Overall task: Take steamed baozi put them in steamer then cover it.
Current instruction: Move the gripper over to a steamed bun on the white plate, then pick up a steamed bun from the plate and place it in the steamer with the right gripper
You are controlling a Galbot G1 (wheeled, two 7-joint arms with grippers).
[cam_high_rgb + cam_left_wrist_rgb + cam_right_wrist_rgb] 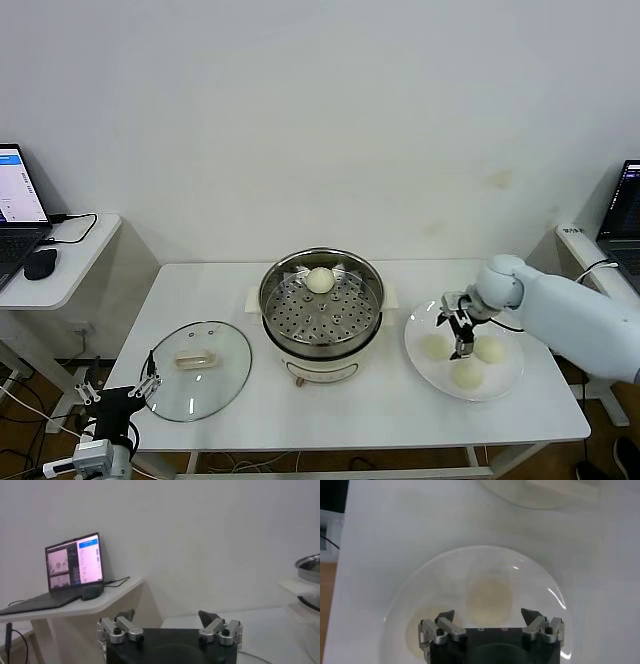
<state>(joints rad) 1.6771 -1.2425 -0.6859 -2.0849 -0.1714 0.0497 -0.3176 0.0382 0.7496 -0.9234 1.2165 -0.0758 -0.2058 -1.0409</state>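
Observation:
The steel steamer [322, 318] stands mid-table on its cream base, with one baozi [320, 280] on the perforated tray. Three more baozi [489, 350] lie on a white plate [512, 380] to its right. My right gripper [462, 336] hangs open, pointing down over that plate. In the right wrist view its jaws [489, 614] stand wide with one pale baozi [487, 600] between them, apart from both fingers; another [422, 630] lies beside. The glass cover [197, 370] lies flat on the table left of the steamer. My left gripper [120, 395] is parked open off the table's front-left corner.
A side table [70, 270] at the far left carries a laptop [75, 562] and a mouse [91, 592]. A second laptop [625, 210] stands at the far right. The steamer's rim [310, 565] shows at the edge of the left wrist view.

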